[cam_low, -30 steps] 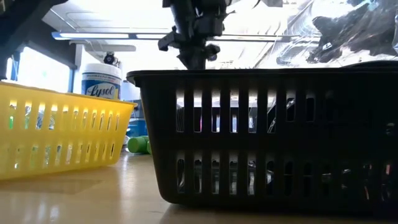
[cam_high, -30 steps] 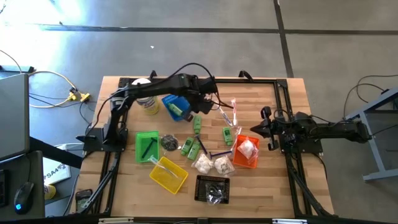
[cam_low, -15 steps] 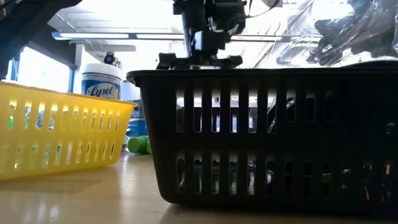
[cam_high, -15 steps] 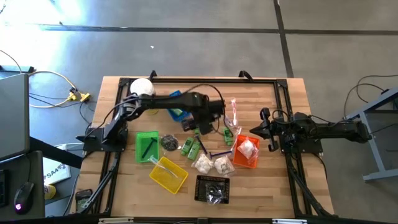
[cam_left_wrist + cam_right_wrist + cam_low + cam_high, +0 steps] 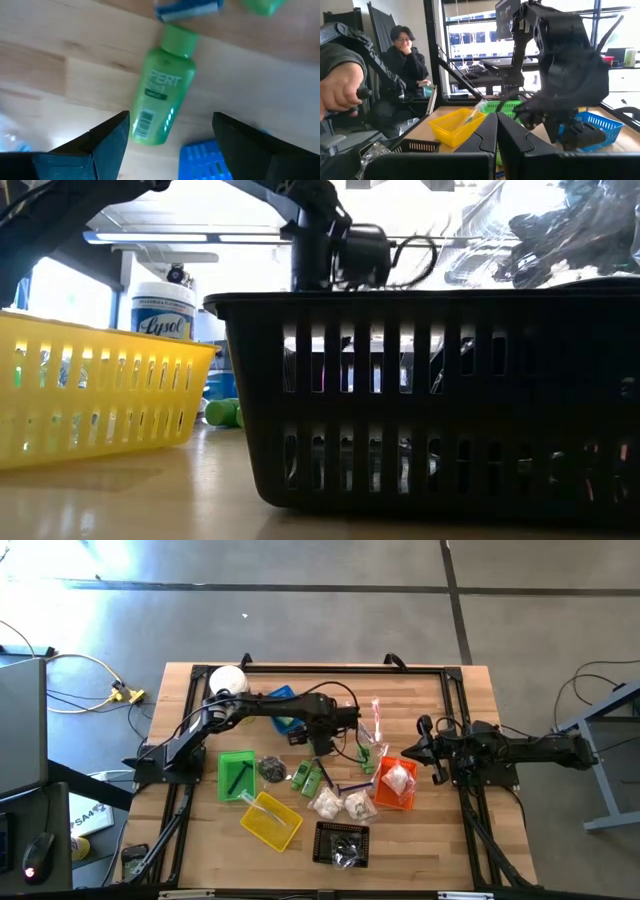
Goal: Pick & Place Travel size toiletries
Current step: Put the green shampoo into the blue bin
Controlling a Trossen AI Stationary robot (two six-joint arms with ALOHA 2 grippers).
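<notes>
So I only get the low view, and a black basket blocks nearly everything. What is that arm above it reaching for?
Observer: Seen from above, it is the left arm. Its left gripper hangs over a green bottle lying on the bare wood.
Operator: Has it got hold of it?
Observer: Not yet. Its wrist view shows the fingers spread wide, one on either side of the bottle.
Operator: And the other arm?
Observer: The right gripper waits shut at the table's right side, next to an orange basket.
</notes>
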